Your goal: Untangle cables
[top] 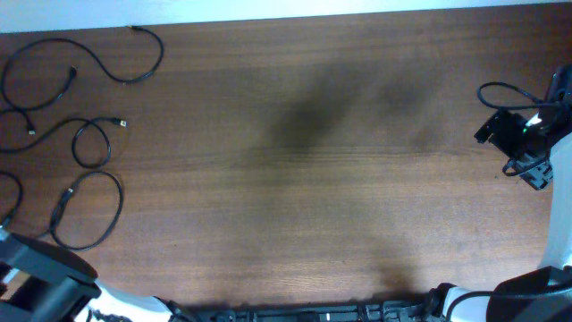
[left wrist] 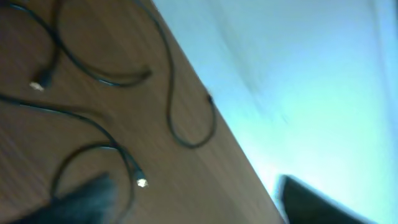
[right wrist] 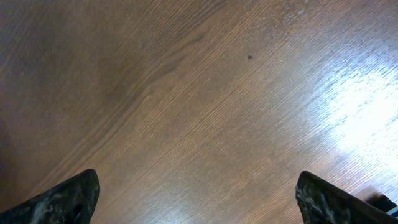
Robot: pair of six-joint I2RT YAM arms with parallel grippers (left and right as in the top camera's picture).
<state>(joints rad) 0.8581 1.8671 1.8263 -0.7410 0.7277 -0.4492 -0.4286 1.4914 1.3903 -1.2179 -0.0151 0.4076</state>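
Three thin black cables lie as loose, partly crossing curves at the table's far left: one long curve [top: 162, 49] at the back, a small loop [top: 109, 143] in the middle, and a larger loop [top: 120, 206] nearer the front. The blurred left wrist view shows a cable curve [left wrist: 171, 106] and a bright plug end [left wrist: 142, 183]. My left gripper [left wrist: 196, 205] is open and empty, its fingers wide apart just short of the cables. My right gripper [right wrist: 199, 193] is open and empty over bare wood at the far right [top: 500, 130].
The brown wooden table [top: 295, 179] ends at a pale back edge [left wrist: 224, 124] just beyond the cables. The left arm's body [top: 40, 273] fills the front left corner. The right arm's own thick wire [top: 500, 87] loops at the right edge.
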